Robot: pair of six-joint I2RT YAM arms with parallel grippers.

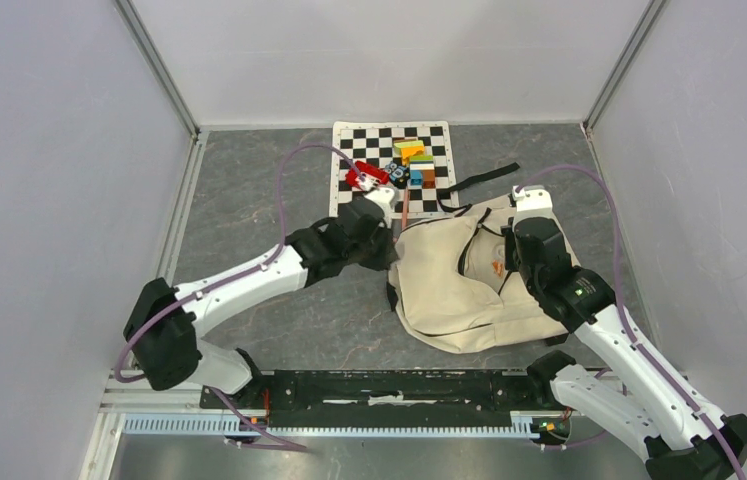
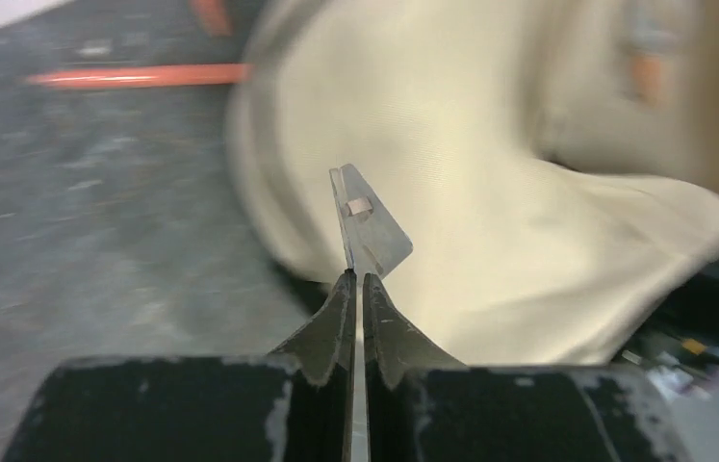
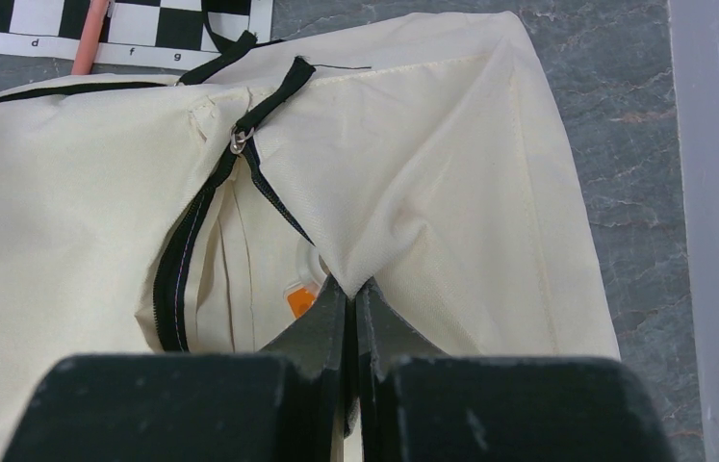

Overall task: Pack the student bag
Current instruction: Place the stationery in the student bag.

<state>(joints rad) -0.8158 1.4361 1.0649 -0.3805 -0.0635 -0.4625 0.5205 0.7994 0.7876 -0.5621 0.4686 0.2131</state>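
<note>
- Student bag (image 1: 446,285): slumped on grey table (image 1: 279,200), at near side of chessboard mat (image 1: 349,150).
- Left gripper (image 2: 356,279): closed on thin clear triangular piece (image 2: 371,226), beside bag's left edge.
- Right gripper (image 3: 351,289): pinching bag fabric by open zipper (image 3: 182,250).

The student bag (image 3: 451,173) is cream woven cloth, matt, with a fine weave. Its black zipper (image 3: 182,250) carries a small shiny metal puller (image 3: 238,140). The tabletop (image 1: 279,200) looks like dull grey marbled stone. The left hand (image 2: 356,277) has black plastic fingers (image 2: 326,327), scuffed pale at the edges. The thin triangular piece (image 2: 374,226) in it looks like clear, glossy plastic.
</note>
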